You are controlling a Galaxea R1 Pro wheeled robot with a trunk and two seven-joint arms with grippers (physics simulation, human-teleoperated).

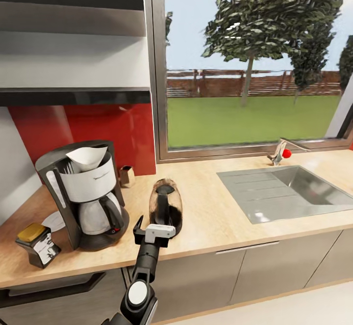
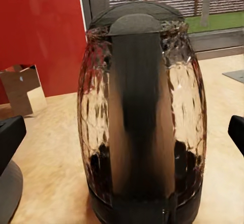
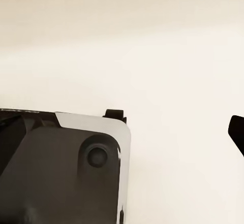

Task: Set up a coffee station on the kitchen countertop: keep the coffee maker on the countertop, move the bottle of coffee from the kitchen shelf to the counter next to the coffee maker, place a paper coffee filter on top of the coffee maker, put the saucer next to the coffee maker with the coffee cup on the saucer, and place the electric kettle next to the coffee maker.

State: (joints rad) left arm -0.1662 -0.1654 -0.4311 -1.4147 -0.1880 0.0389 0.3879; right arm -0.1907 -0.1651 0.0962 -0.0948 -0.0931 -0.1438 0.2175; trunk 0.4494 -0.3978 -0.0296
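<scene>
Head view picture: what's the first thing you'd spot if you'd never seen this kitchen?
The dark glass electric kettle stands mid-counter, right in front of the left gripper, whose jaws are spread wide on either side of it. To its left sits the tall black coffee maker with a white paper coffee filter on top. The bottle of coffee with its yellow cap stands at the counter's front edge, left of the machine.

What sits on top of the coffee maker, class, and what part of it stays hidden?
A white paper coffee filter rests in the open top of the coffee maker. Its upper rim shows; its lower part is covered by the filter housing.
</scene>
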